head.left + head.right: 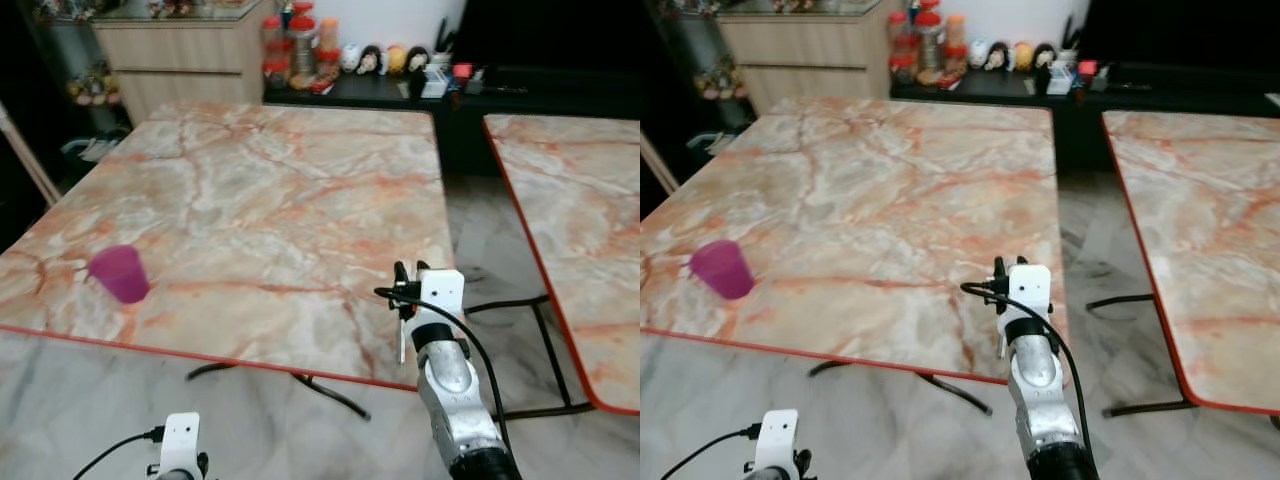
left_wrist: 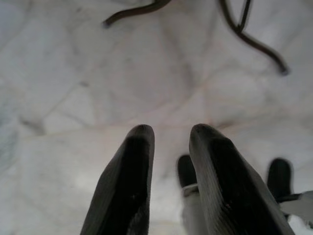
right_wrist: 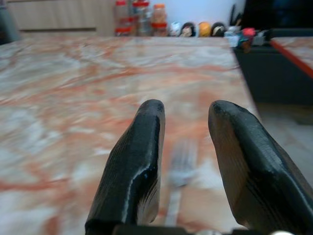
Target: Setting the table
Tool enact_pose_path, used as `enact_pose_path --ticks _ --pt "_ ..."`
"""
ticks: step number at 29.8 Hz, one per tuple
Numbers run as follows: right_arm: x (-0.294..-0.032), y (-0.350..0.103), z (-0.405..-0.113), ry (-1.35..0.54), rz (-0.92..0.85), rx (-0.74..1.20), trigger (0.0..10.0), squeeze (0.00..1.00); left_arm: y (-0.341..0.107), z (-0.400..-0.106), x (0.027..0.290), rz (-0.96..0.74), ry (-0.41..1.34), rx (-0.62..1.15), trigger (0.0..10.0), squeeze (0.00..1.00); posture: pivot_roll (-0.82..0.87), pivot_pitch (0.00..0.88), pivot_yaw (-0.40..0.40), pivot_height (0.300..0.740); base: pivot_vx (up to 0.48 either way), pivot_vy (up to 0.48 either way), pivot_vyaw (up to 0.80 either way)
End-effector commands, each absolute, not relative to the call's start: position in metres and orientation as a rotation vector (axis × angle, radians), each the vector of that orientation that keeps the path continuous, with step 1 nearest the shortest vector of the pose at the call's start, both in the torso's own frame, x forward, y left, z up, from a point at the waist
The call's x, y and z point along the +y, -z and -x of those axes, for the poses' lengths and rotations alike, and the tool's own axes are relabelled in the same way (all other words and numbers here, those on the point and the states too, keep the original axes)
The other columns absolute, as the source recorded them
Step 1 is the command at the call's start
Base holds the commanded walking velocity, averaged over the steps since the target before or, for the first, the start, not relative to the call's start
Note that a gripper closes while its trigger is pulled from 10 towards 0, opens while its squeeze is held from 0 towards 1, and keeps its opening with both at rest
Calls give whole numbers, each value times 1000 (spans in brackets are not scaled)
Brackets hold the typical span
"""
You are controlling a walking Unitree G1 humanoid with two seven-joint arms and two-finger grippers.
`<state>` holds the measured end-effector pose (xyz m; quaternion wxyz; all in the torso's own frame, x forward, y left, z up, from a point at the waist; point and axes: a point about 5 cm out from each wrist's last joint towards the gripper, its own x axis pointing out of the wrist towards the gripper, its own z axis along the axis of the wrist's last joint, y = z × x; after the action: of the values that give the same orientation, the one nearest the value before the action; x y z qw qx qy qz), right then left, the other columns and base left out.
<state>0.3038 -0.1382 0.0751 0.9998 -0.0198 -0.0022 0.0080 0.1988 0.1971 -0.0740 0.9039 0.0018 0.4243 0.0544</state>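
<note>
I look down from the head camera on a large marble table (image 1: 270, 190) veined in orange and white, edged in red, which takes up most of the left and centre of the frame. A purple plastic cup (image 1: 120, 273) stands upright on it at the lower left, near the table's front edge.

My right gripper (image 3: 185, 115) reaches over the table's front right corner, in the lower centre-right of the head view. Its two black fingers (image 3: 134, 166) are parted by a narrow gap and hold nothing. Seen from the right wrist camera, a silver fork (image 3: 178, 171) lies flat on the marble just below and between those fingers, blurred, tines pointing away from me. In the left eye view the same fork shows as a thin pale sliver beside the wrist, close to the table edge. I cannot tell whether the fingers touch it.

My left gripper (image 2: 168, 132) hangs low at the bottom left, below table height, pointing at the pale tiled floor (image 2: 73, 88). Its fingers stand slightly apart, empty.

A second marble table (image 1: 580, 210) sits at the right of the frame. At the top, a dark sideboard (image 1: 380, 92) carries jars and small figurines.
</note>
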Motion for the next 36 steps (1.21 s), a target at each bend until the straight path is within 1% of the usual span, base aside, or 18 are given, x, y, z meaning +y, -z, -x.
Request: enact_pose_path --ticks 1,7,13,15,17,18,21,24,29,36 --pt "-133 -76 -305 -30 37 -6 10000 0 76 -193 203 -13 -133 897 10000 0 -37 0 19 740 307 0 0" --pt "-135 -74 -303 -28 39 -3 10000 0 76 -193 203 -13 -130 897 10000 0 -39 0 18 740 307 0 0" --pt "-139 -69 -298 -8 86 30 10000 0 77 -192 202 -7 -132 896 10000 0 -40 0 16 740 0 0 0" --pt "-140 -68 -296 17 71 37 10000 0 77 -191 203 -7 -131 898 10000 0 -40 0 16 740 0 0 0" --pt "-144 -65 -292 89 99 83 10000 0 77 -191 203 -9 -129 900 10000 0 -42 0 16 740 0 0 0" --pt "-144 -65 -292 89 99 83 10000 0 77 -191 203 -9 -129 900 10000 0 -42 0 16 740 0 0 0" --pt "-144 -65 -292 118 57 111 10000 0 77 -191 203 -10 -127 900 10000 0 -44 0 19 740 0 0 0" --pt "-144 -65 -292 118 78 123 10000 0 77 -191 202 -10 -125 901 10000 0 -45 0 18 740 0 0 0" --pt "-138 -66 -292 113 55 147 10000 0 78 -190 202 -6 -125 905 10000 0 -42 0 18 740 0 0 0" --pt "-138 -58 -291 133 15 220 10000 0 78 -189 204 -6 -131 907 10000 0 -40 0 18 740 0 0 0"
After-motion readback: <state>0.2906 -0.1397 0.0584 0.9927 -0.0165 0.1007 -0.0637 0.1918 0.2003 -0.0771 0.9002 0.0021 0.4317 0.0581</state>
